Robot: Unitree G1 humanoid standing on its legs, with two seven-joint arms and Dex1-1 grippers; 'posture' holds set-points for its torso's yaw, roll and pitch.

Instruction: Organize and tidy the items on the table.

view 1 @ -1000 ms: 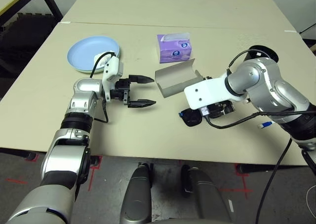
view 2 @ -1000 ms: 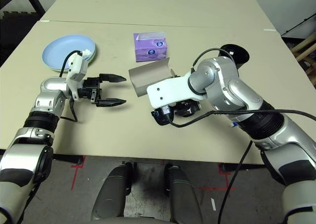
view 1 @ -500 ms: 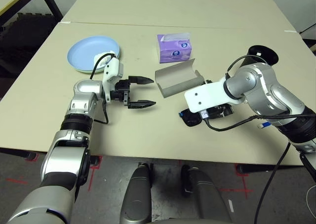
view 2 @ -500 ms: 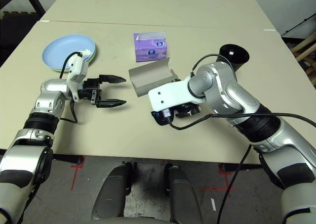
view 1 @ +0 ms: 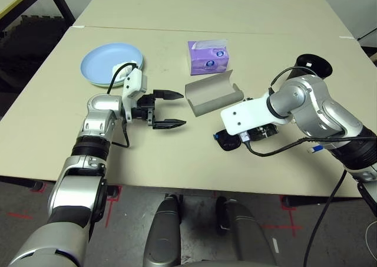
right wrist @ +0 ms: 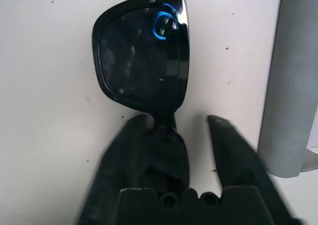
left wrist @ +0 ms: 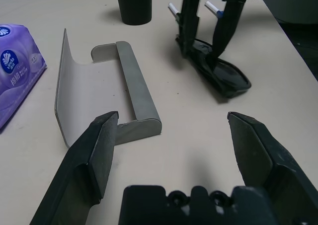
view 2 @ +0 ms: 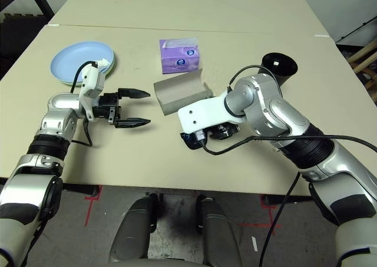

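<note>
Viewing the desk [view 1: 177, 167] from my remote station, I see the items to be tidied distributed across its beige surface. The light blue plate [view 1: 106, 62], at the far left, rests on the pale green plate [view 2: 112, 69], with the crumpled white tissue [view 1: 121, 70] on top, partly behind a cable. The purple tissue box [view 1: 208, 59] lies near the middle. The grey glasses case [view 1: 210, 94], open, occupies the space between the box and the black sunglasses [right wrist: 139, 61], which lie folded out of line with it, nearer my side. The black cup [left wrist: 134, 5] stands upright on the right; two white and blue pens [left wrist: 213, 8] lie beyond the sunglasses in the left wrist view.

My left pincer [view 1: 169, 109] is wide open and empty above the desk, left of the case. My right pincer [right wrist: 174, 120] is partly open, its fingers spread about the sunglasses; a gap is visible beside one finger, and I cannot tell whether the other touches the frame.
</note>
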